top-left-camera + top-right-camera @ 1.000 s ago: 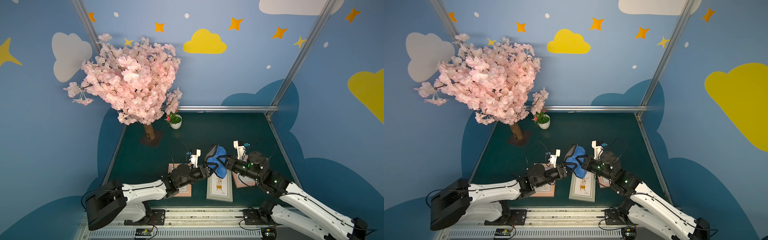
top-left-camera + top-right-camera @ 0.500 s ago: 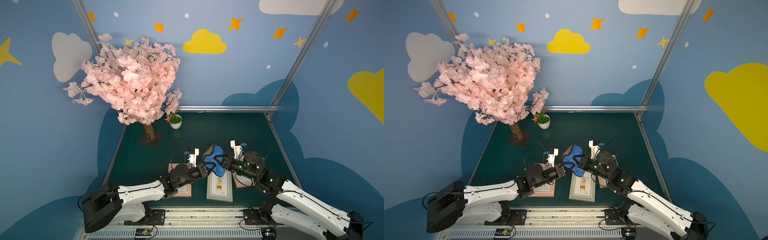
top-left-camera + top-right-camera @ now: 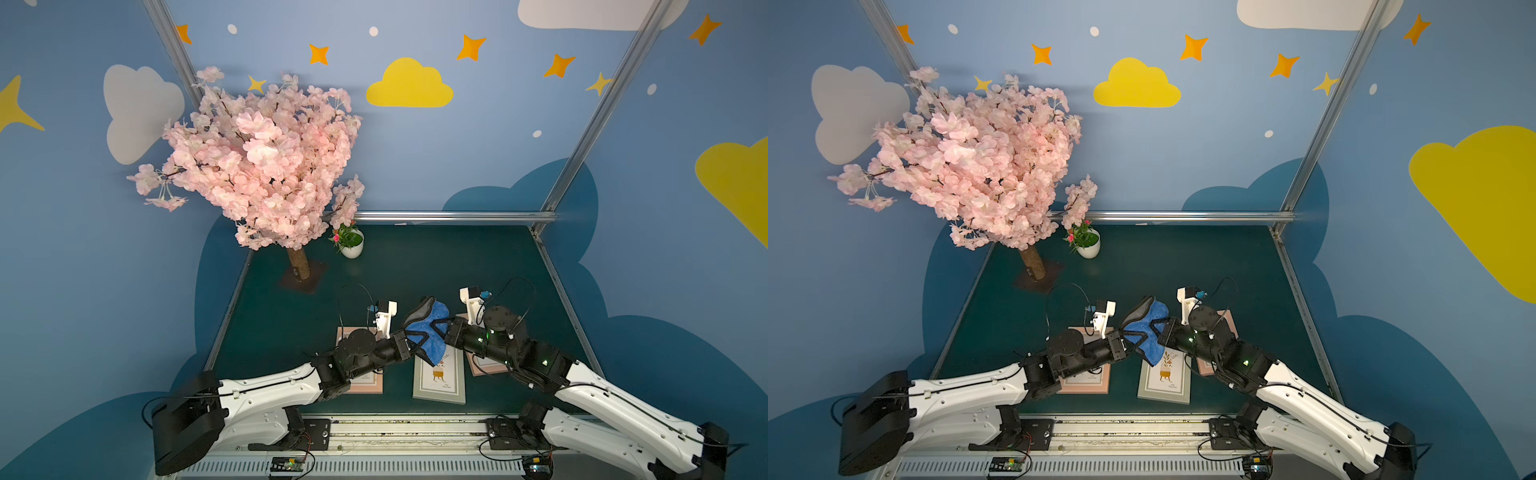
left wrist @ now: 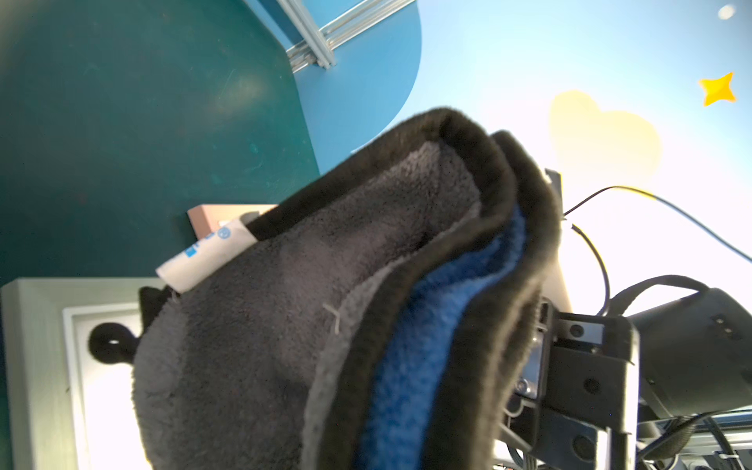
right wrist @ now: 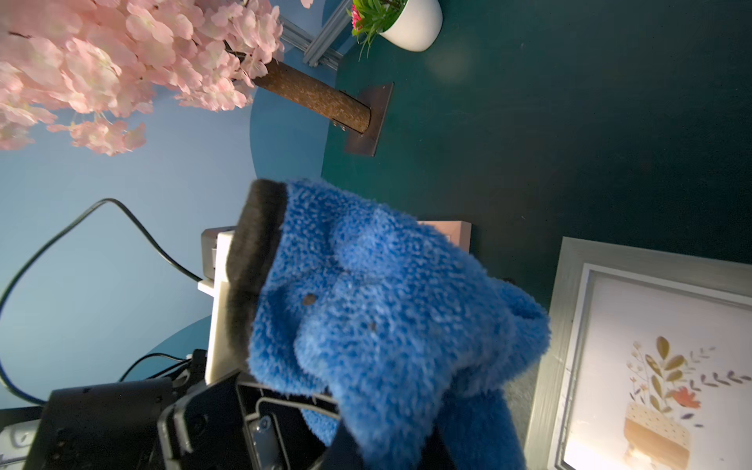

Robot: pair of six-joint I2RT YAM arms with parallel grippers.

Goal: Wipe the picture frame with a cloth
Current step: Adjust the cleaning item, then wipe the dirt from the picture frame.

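1. The only container is a small white pot (image 3: 352,249) at the far side of the dark green worktop (image 3: 436,266). It holds a green plant with pink-red flowers and stands just beside the trunk of the pink blossom tree (image 3: 266,166), which rises from a flat dark base plate.
2. The cloth (image 3: 430,332) hangs clear of the worktop between the two arms, above the far end of the grey picture frame (image 3: 440,384). It is bunched into soft folds, plush blue on one face and dark grey-black on the other.
3. The left claw (image 3: 415,340) is clamped on the cloth from one side and the right claw (image 3: 441,328) from the other, so the two nearly meet.
4. The grey picture frame lies flat: a rectangle with a brushed grey moulding, a white mat and a print of a potted plant. The left pink frame (image 3: 368,386) and the right pink frame (image 3: 478,368) lie on either side of it, each partly under an arm.
5. The left wrist view shows the cloth's (image 4: 285,325) fleecy grey reverse, black edging, a white tag (image 4: 203,256) with blue print and a small black loop — details too small to make out in the top views.
6. The right wrist view shows the cloth's (image 5: 386,305) shaggy blue pile — and the print's leaves and red flower.
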